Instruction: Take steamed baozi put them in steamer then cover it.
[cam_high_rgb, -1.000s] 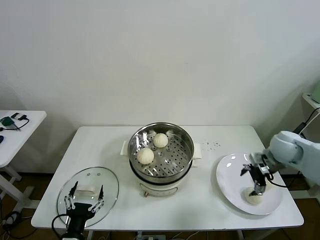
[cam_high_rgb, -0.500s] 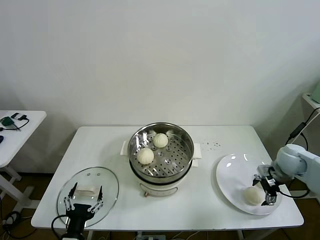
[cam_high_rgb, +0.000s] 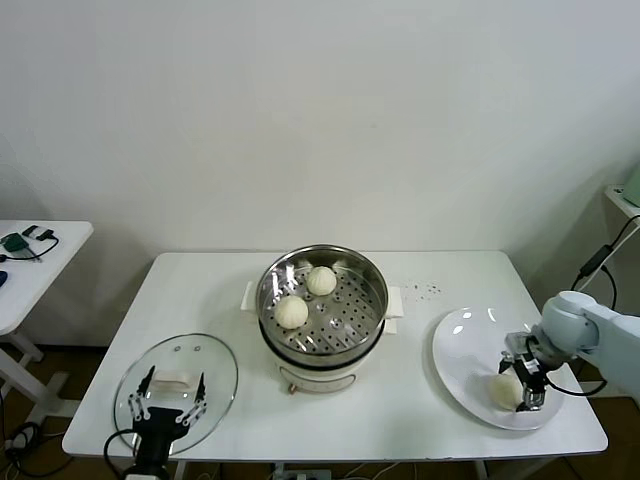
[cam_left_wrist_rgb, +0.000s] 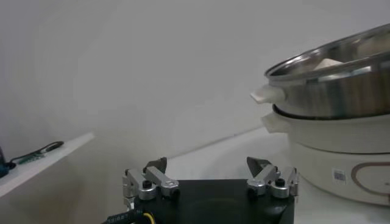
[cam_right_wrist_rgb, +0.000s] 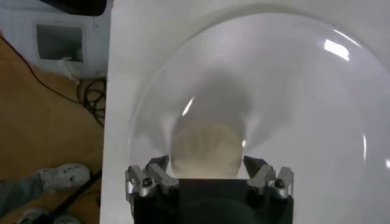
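The right gripper (cam_high_rgb: 531, 386) is closing on a steamed baozi (cam_high_rgb: 505, 390) on the plate (cam_high_rgb: 465, 345) near the table's (cam_high_rgb: 430, 420) right edge. The left gripper (cam_high_rgb: 166, 412) is waiting wide open at the front-left corner.

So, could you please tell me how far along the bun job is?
Two baozi sit in the steamer. The right claw brackets one baozi on the plate. Left: loading it and the plate's other baozi, and covering with the lid, beside the left claw.

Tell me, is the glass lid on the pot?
No, the cover lies flat on the table, left of the open steamer.
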